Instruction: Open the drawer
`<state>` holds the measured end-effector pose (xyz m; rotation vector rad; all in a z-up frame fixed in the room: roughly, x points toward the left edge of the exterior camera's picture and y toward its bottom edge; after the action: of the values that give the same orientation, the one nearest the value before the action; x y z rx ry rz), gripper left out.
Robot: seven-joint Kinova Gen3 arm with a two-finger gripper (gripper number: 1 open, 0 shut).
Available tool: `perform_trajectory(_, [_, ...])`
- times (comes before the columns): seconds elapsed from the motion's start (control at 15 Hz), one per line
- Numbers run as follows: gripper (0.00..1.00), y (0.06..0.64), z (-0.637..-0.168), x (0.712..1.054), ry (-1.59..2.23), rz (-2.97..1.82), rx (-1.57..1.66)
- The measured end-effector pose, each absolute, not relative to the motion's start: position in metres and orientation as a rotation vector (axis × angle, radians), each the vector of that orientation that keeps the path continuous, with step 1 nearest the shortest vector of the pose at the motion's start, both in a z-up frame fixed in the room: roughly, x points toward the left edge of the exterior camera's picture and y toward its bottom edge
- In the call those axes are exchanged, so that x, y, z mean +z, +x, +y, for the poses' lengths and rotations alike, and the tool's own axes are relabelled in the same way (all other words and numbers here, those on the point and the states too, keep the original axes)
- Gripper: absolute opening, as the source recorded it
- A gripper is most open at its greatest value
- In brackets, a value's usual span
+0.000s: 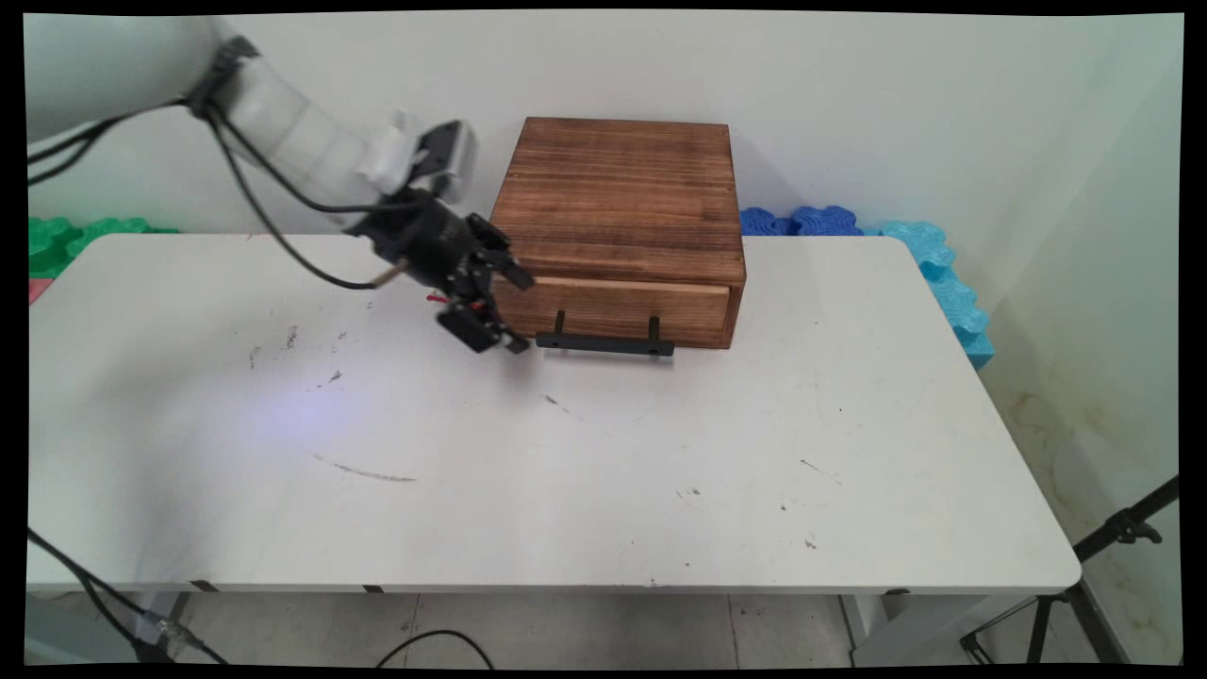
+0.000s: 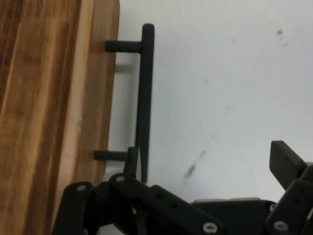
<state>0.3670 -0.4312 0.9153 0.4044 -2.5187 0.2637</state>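
A wooden box (image 1: 622, 212) with a single drawer (image 1: 618, 308) stands at the far side of the white surface (image 1: 566, 471), close to the wall, its front turned toward the near edge. The drawer sits flush in the box, closed or very nearly so. A black bar handle (image 1: 604, 343) stands off the drawer front on two short posts, which leaves a gap behind the bar where a finger could pass.

The gripper (image 1: 498, 311) hangs low just off the left end of the box's front, tilted down toward the surface and pointing along the drawer front. Its fingers are spread wide and hold nothing. In the hand view, one finger (image 2: 131, 161) lies beside the handle's (image 2: 145, 98) near post, close to the drawer front (image 2: 93, 98); the other finger (image 2: 286, 164) stands well out over the bare surface (image 2: 230, 88). So the bar's near end lies roughly between the two fingers, though whether the near finger touches the post or bar cannot be told.

Behind the box, blue foam pieces (image 1: 801, 222) lie along the wall to its right, and green ones (image 1: 66, 236) far to its left. Black cables (image 1: 273, 207) trail from the arm, left of the box.
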Motion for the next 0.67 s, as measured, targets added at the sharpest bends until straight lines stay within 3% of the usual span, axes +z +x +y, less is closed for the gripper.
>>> perform_trajectory(0.67, [1.0,0.294,-0.467,0.859,0.382,-2.604,0.325])
